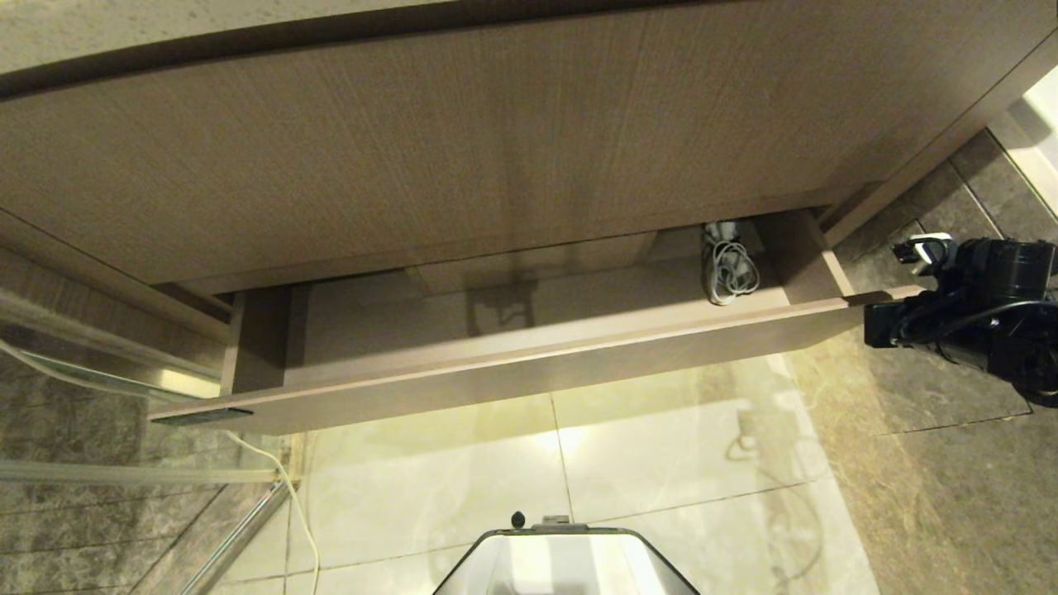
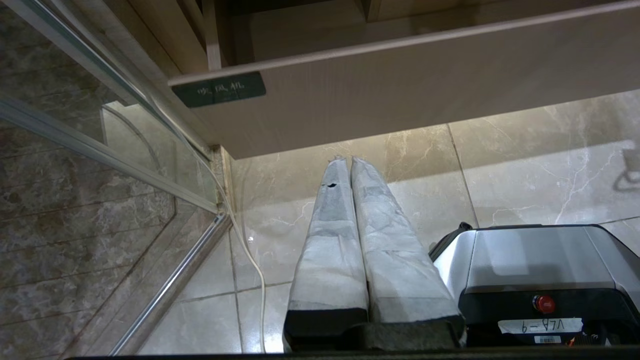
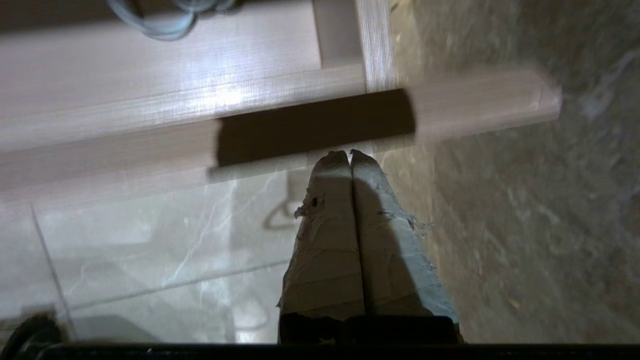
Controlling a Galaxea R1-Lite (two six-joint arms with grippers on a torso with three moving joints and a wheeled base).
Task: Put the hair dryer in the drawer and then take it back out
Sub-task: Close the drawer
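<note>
The wide, shallow light wood-grain drawer (image 1: 529,364) stands pulled out beneath a much taller plain wood-grain panel (image 1: 463,157), which overhangs its back part and hides most of what lies there. A small black rectangular plate (image 2: 218,89) sits at the left end of the low drawer front. To the left, a glass partition in a metal frame (image 2: 125,165) meets the pale marble floor tiles (image 1: 645,463), with a thin white cable (image 1: 285,487) trailing down beside it; the robot's grey base (image 2: 540,260) shows below.

Of the small white hair dryer (image 1: 727,264), only the bundled white cord and a bit of the body show, in the drawer's right rear corner, lying roughly front to back; which way the barrel points cannot be told.

The right gripper (image 3: 350,155), fingers pressed together and empty, hangs outside the drawer by the right end of its front, the dryer well apart behind that front. The left gripper (image 2: 348,161), also closed, hangs over the floor.
</note>
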